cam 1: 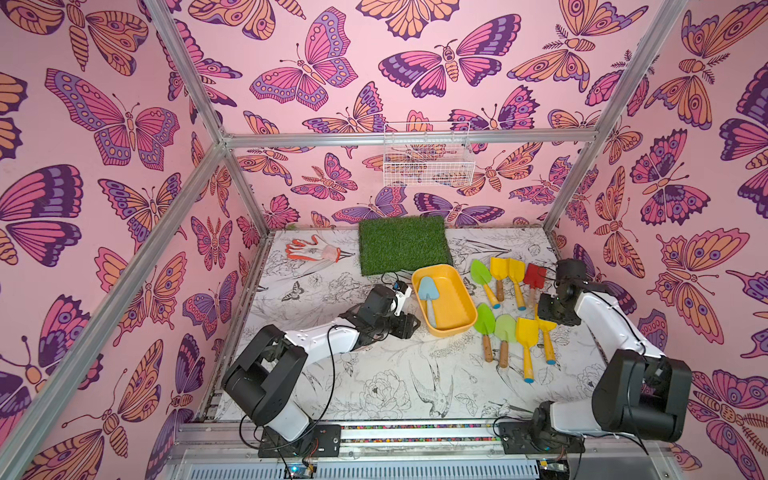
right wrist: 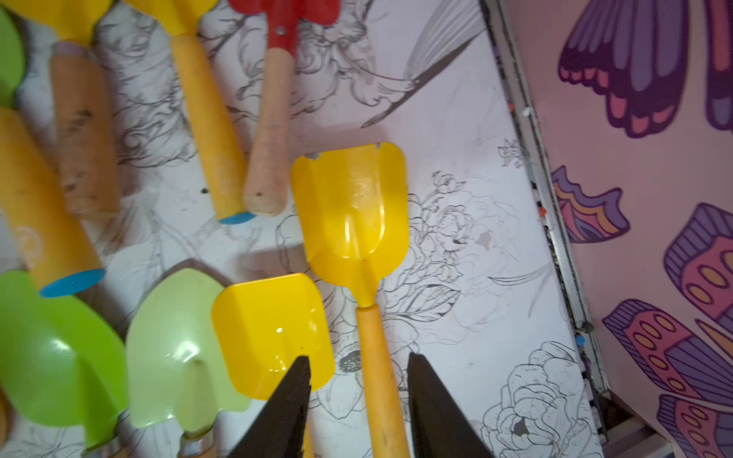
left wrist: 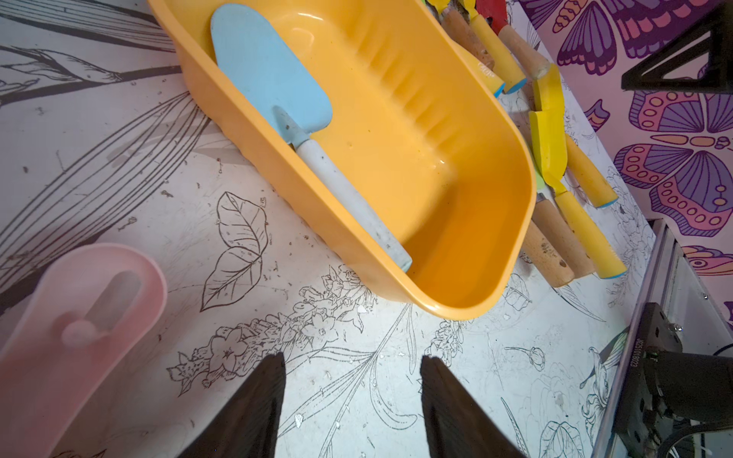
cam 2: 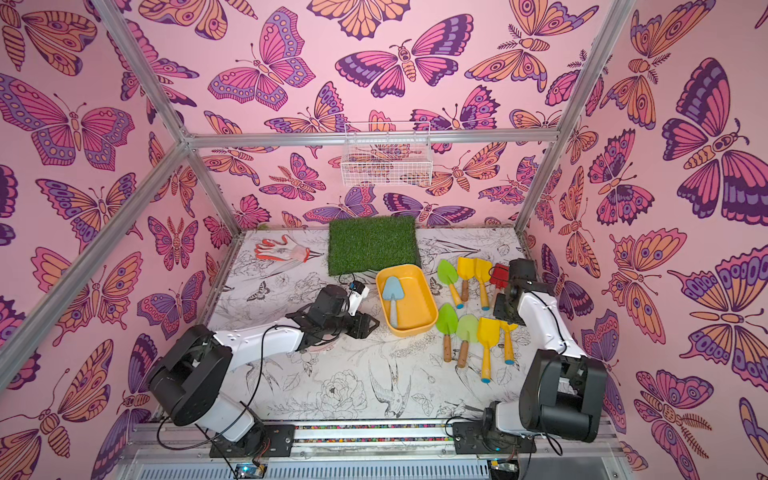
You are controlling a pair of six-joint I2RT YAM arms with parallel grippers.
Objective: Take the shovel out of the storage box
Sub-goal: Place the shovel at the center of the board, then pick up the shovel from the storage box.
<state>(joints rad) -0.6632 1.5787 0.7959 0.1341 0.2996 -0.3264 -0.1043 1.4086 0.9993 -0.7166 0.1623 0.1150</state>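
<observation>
So, the blue shovel (left wrist: pixel 309 146) lies flat inside the yellow-orange storage box (cam 1: pixel 453 305), blade end toward the grass mat (cam 1: pixel 403 245). The left gripper (left wrist: pixel 352 359) hangs just beside the box, its 2 jaws spread apart and holding nothing. The right gripper (right wrist: pixel 358 356) has its jaws parted either side of a yellow shovel (right wrist: pixel 353 222) handle, not clamped, 1 of 8 shovels lying outside the box.

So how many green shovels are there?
3, all right of the storage box: the far green shovel in the back row; the bright green shovel and pale green shovel together in the front row. None looks hidden.
</observation>
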